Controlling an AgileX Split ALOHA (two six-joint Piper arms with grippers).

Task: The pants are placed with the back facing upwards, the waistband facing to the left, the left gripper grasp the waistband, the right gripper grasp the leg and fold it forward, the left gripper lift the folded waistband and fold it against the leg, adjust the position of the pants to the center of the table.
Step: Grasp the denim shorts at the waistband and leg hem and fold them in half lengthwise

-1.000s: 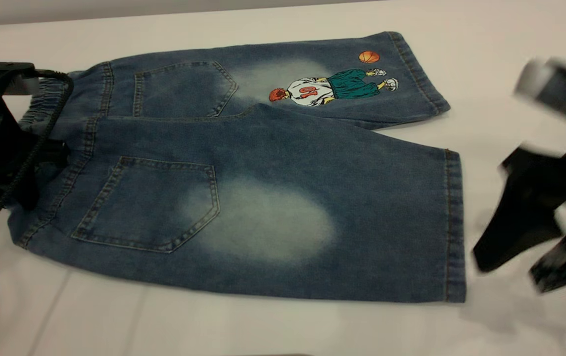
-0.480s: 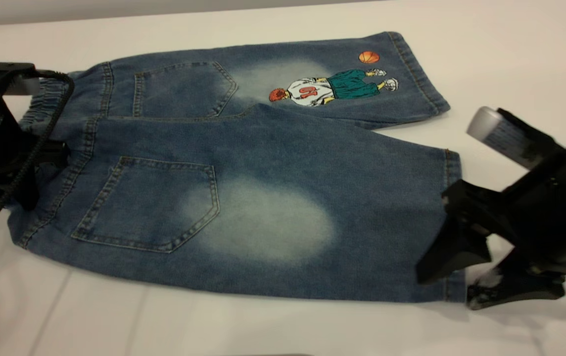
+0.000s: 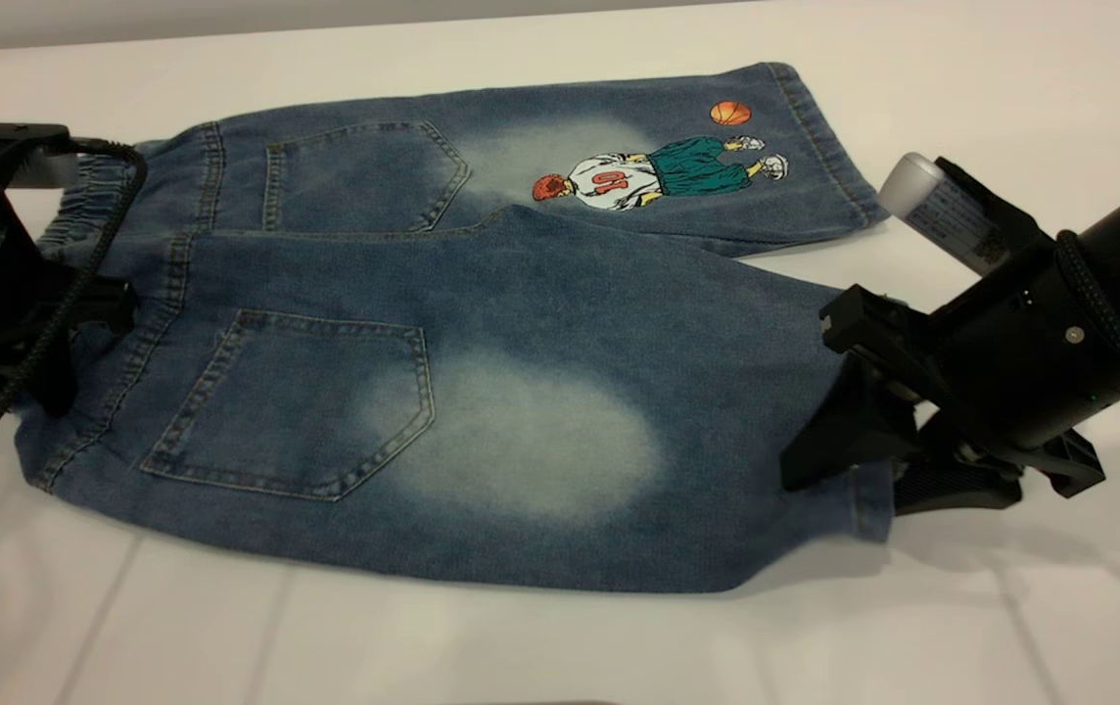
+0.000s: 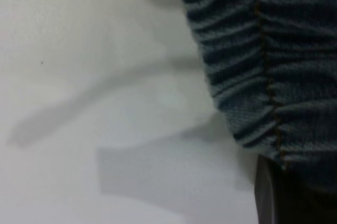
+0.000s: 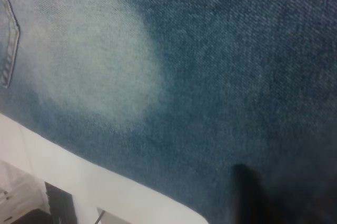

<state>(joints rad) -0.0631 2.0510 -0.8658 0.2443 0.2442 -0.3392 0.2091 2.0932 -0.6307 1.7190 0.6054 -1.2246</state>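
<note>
**Both hands at opposite ends of the denim pants**

Exterior view: The pants (image 3: 443,333) lie flat on the smooth white desk (image 3: 560,646), back pockets up, stretching from the desk's left edge toward its right edge. The fabric is blue denim with pale faded ovals and orange stitching. The left hand (image 3: 80,323) sits on the gathered waistband (image 3: 90,201); whether its fingers are apart or together cannot be told. The right hand (image 3: 844,470) is at the hem of the plain leg (image 3: 619,431), one finger above the cloth and one below, closing on it; the hem is bunched there.

Left wrist view: The waistband (image 4: 253,61) shows puckered ridges crossed by a stitch line.

Right wrist view: The leg (image 5: 210,87) fills the view, twill weave visible.
</note>
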